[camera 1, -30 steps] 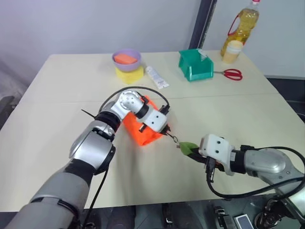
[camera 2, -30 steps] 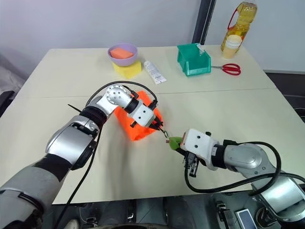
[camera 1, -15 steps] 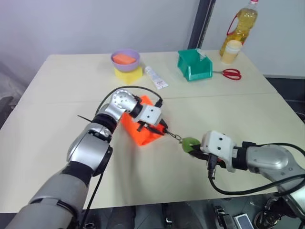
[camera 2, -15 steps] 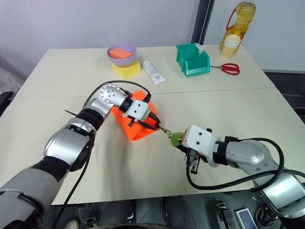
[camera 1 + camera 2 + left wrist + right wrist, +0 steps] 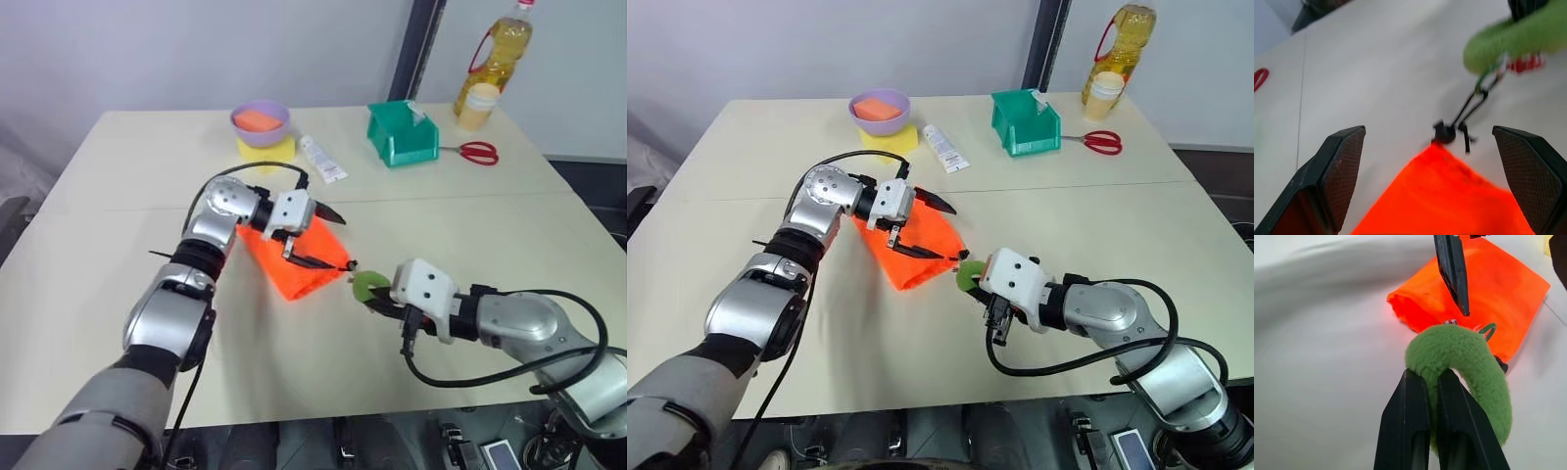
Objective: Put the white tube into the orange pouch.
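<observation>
Bare beige desk (image 5: 774,147) all around the flat bright orange fabric pouch (image 5: 911,245), open on its near and left sides. Right gripper (image 5: 980,294) pinching the fuzzy green ring (image 5: 969,276) blocks the pouch's right corner. Left gripper (image 5: 929,231), fingers spread, hangs over the pouch top. Far edge crowded: purple plastic bowl (image 5: 880,105), green plastic bin (image 5: 1024,122), red-handled scissors (image 5: 1102,142).

The pouch (image 5: 911,245) is bright orange cloth, smooth and matt. The ring (image 5: 1464,360) on its cord is fuzzy green plush. The left gripper (image 5: 1435,181) has black fingers (image 5: 1342,169) with finely textured, matt pads. The table (image 5: 118,196) is a smooth, matt cream board. The bin (image 5: 402,134) is glossy green plastic; the bottle (image 5: 495,59) is clear plastic; the bowl (image 5: 261,122) looks like smooth purple plastic.
</observation>
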